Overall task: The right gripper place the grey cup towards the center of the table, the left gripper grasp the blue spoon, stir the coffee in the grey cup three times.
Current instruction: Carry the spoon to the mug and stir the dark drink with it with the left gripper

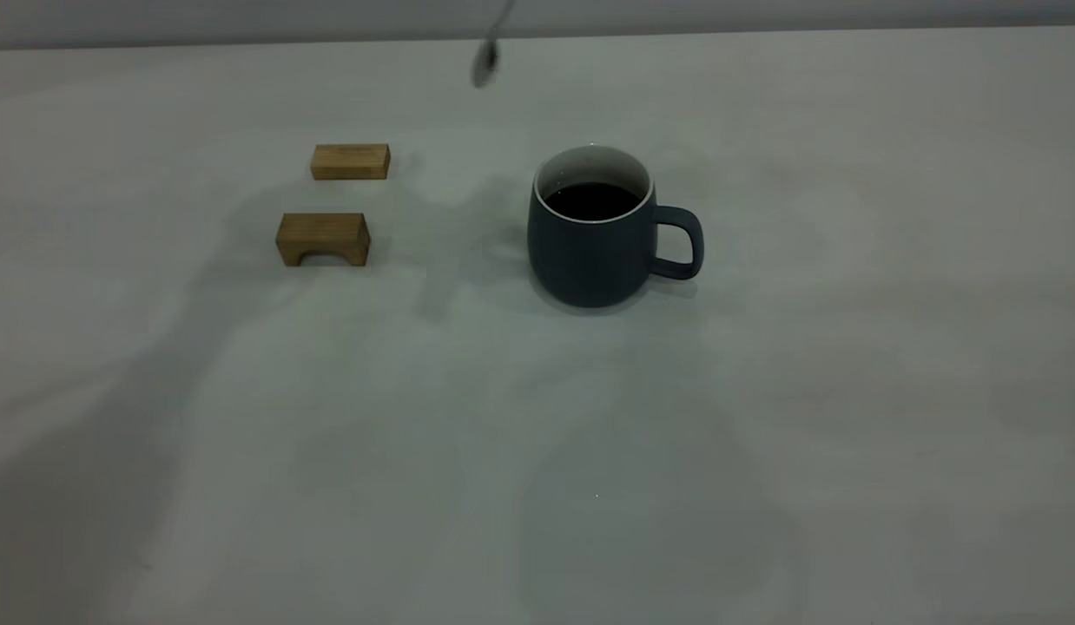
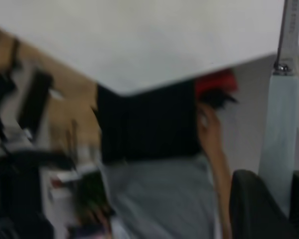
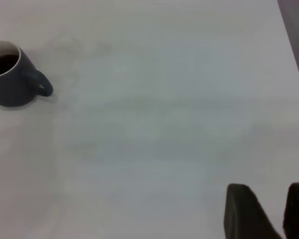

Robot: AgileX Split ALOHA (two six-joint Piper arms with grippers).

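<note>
Exterior view: we see the table (image 1: 763, 451), pale grey-white and smooth under soft shadows. The grey cup (image 1: 594, 230) stands upright near its middle, handle toward the right arm's side, the coffee (image 1: 592, 200) inside. Two wooden blocks (image 1: 323, 238) sit well apart from it on the left arm's side. The bowl of the blue spoon (image 1: 484, 61) hangs above the table.

Left wrist view: the left gripper (image 2: 284, 204) is clamped on the spoon's blue handle. Beyond the table edge we make out a blurred room, perhaps with a person (image 2: 154, 164).

Right wrist view: the right gripper (image 3: 269, 211) hangs over bare table, fingers parted, holding nothing, far from the cup.
</note>
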